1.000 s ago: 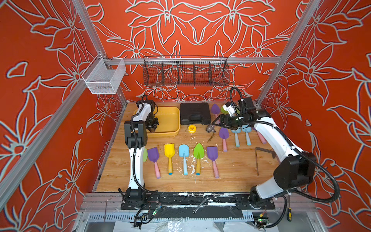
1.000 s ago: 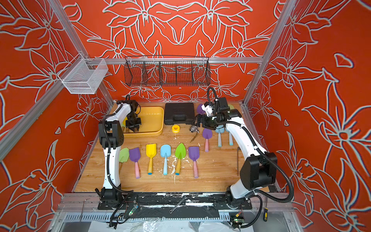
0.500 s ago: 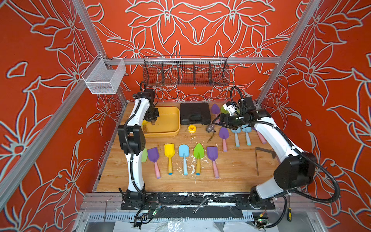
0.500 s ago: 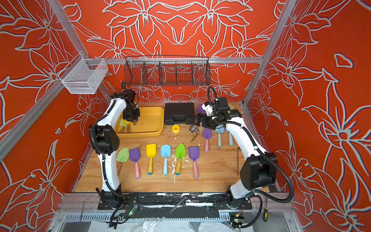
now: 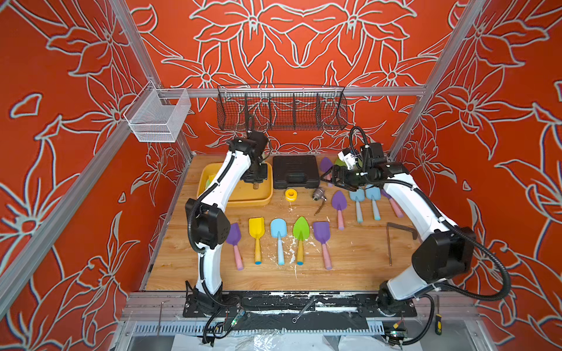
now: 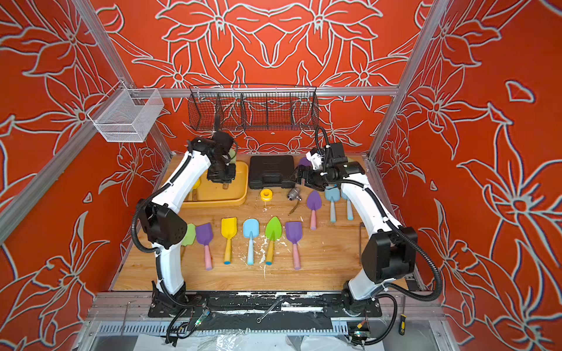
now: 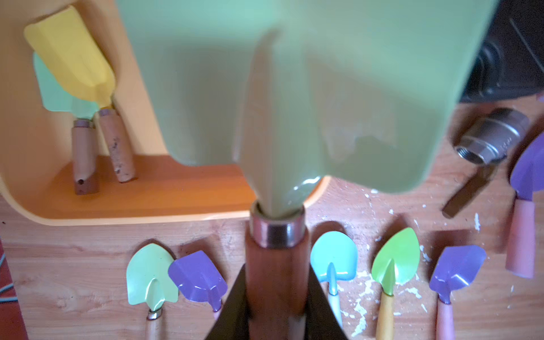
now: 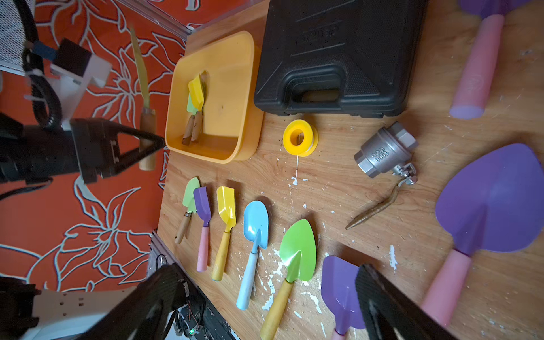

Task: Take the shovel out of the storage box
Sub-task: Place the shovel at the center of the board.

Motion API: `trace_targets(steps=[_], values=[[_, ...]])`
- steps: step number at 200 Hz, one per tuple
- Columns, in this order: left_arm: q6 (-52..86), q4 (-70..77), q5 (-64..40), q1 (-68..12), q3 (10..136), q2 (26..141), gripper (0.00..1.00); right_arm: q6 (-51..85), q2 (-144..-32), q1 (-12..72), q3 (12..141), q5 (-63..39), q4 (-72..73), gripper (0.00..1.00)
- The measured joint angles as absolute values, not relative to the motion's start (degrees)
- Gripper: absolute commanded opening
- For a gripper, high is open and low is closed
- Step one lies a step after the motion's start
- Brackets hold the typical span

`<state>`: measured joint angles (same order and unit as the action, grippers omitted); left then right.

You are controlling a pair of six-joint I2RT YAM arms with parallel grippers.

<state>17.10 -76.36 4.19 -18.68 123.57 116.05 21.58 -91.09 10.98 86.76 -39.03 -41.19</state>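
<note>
One pale green shovel (image 7: 294, 103) held above the storage box (image 7: 132, 203)

The left gripper (image 7: 276, 303) pinches its wooden handle, blade upward. In the box beneath the gripper lie a yellow shovel (image 7: 73, 59) and a mint shovel (image 7: 50, 91). The right gripper (image 5: 332, 179) stands spread wide.

Storage box (image 5: 240, 203) (image 6: 219, 202): shallow yellow tub with rounded corners, upright at the table's 11 o'clock.

Shovel (image 7: 294, 103) (image 8: 144, 88): pale green blade, metal collar, wooden handle. It is pinched at the handle by the left gripper (image 7: 276, 294) and raised over the box's 3 o'clock end. It lies roughly level, blade toward 12, handle toward 6.

At the box's 9 o'clock end, a yellow shovel (image 7: 73, 56) lies over a mint shovel (image 7: 53, 91).
</note>
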Motion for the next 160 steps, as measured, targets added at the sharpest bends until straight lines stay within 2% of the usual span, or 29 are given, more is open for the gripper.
trace_targets(steps=[41, 84, 160], values=[[18.1, -76.4, 4.8, -26.6, 121.9, 115.6, 0.0, 23.2, -92.3, 12.7, 89.7, -39.0, -39.5, 0.94], [20.2, -76.2, 4.4, -33.3, 121.9, 115.6, 0.0, 27.0, -95.0, 15.9, 90.3, -39.0, -36.4, 0.87], [22.0, -75.7, 1.4, -36.6, 121.9, 115.6, 0.0, 31.8, -101.9, 20.7, 93.0, -39.0, -32.2, 0.7]])
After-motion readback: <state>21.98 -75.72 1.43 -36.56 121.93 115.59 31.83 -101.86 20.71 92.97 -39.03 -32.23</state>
